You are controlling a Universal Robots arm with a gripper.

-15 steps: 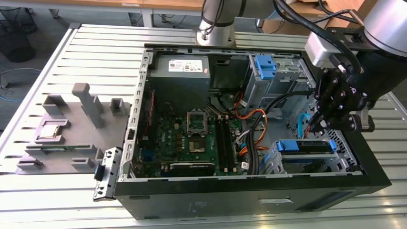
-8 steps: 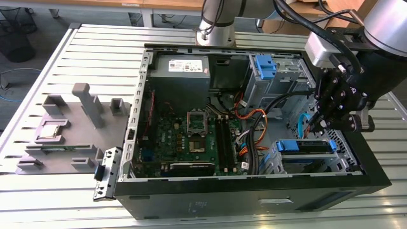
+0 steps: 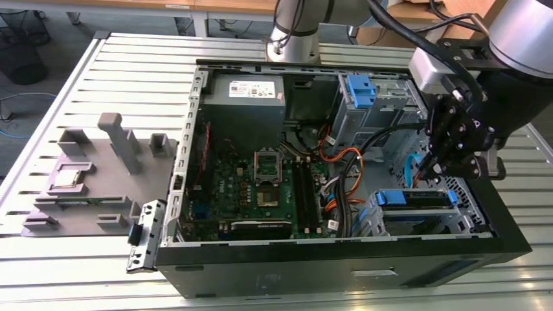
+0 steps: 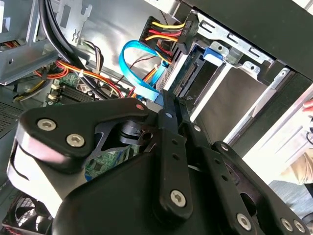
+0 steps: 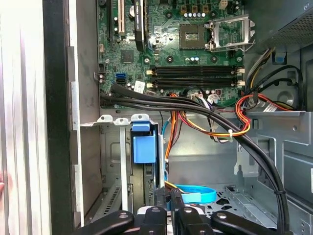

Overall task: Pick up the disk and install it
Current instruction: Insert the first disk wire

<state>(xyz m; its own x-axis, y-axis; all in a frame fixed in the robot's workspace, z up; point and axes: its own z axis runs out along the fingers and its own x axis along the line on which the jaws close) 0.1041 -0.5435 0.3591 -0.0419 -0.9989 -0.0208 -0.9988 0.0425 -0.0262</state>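
The disk (image 3: 415,198) sits slotted in the drive bay at the near corner of the open computer case (image 3: 346,272), on the exterior view's right. The gripper (image 3: 432,173) hangs just above it, jaws nearly closed.

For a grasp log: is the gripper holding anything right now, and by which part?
Apparently the blue cable, by its loop. The gripper has its jaws nearly shut on it, close to the disk, which sits in its bay.
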